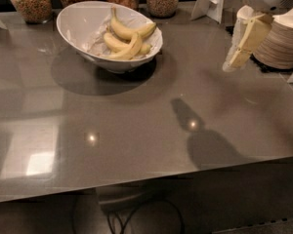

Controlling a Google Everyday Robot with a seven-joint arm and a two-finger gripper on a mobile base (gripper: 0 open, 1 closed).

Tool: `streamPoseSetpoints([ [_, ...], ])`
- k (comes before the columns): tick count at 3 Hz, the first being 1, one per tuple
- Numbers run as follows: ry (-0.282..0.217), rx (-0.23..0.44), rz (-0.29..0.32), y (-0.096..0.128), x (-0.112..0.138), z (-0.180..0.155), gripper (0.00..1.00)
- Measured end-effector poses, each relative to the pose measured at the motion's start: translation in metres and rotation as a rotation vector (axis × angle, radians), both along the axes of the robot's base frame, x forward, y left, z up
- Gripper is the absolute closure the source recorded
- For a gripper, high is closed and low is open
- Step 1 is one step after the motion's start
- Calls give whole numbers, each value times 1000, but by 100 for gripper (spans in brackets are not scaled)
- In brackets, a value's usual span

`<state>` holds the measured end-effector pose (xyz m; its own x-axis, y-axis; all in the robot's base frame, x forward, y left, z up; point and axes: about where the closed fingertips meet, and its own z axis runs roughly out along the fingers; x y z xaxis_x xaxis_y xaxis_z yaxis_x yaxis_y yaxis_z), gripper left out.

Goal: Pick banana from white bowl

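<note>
The bananas lie overlapping in the white bowl near the table's far edge, left of its middle, and their number is hard to make out. The gripper hangs over the far right corner, well apart from the bowl and in front of a stack of plates cut off at the right. Whether it is apart or together I cannot tell.

No legible text or labels, seemingly.
</note>
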<state>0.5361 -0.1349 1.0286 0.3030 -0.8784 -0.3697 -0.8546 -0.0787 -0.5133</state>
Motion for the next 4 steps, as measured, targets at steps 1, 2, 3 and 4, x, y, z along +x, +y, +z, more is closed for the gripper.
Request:
streamPoseSetpoints([
  [1, 0, -1, 1, 0, 0, 0, 0],
  [2, -67, -74, 70, 18, 15, 0, 0],
  [3, -171, -187, 167, 42, 38, -4, 0],
  [4, -325, -363, 322, 89, 69, -17, 0],
])
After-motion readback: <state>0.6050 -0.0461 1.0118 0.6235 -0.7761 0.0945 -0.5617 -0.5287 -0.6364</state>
